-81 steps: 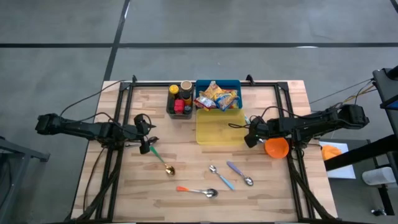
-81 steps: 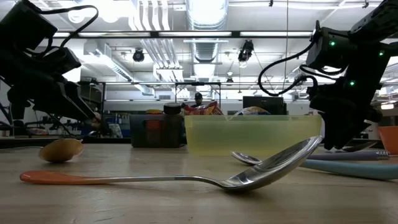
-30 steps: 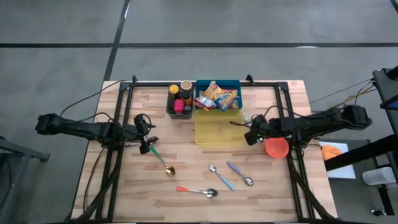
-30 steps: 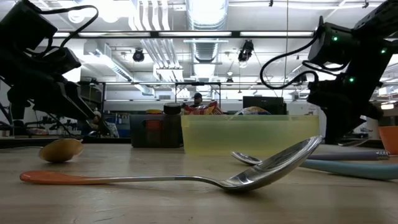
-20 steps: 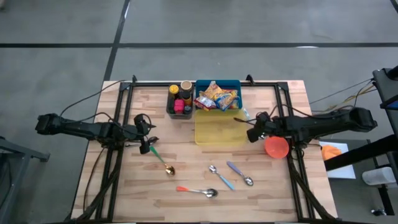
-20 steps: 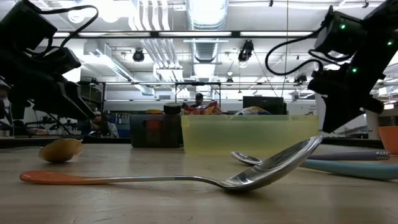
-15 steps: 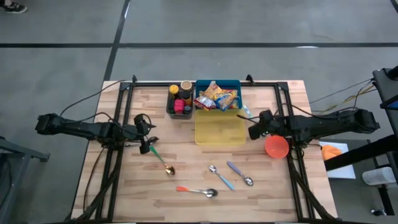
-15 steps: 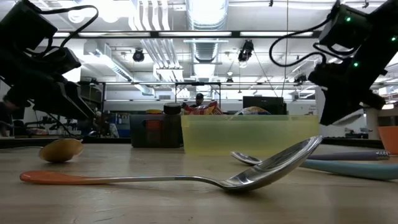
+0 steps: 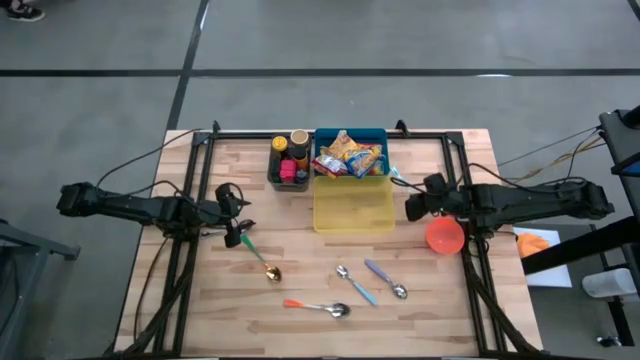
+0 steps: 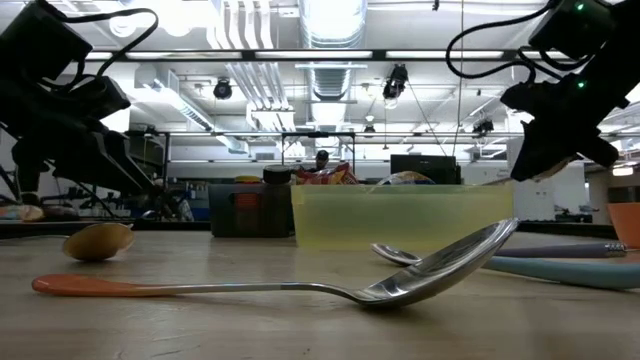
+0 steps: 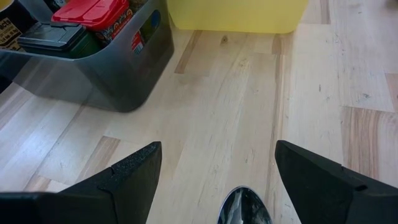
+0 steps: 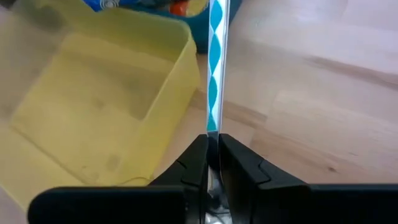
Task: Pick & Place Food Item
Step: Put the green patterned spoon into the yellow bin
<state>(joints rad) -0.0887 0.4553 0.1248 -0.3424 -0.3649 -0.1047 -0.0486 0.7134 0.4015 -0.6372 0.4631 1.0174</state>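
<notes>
- Right hand [image 12: 211,163]: pinched shut on a metal utensil [image 12: 214,81], its white and turquoise handle sticking out ahead of the fingertips. In the high view the hand [image 9: 413,203] sits just beside the yellow tub [image 9: 352,210], on the tub's outer side.
- Blue bin [image 9: 350,153]: full of snack packets, ahead of the right hand, touching the tub's far rim.
- Step judged: carry the utensil over the yellow tub and release it.
- Handling advice: keep the grip firm; clear the tub wall before lowering; let go only above the tub floor.
- Left hand [image 11: 214,180]: spread wide, holding nothing, over a spoon [image 11: 242,208] on the surface, well apart from the tub.
</notes>
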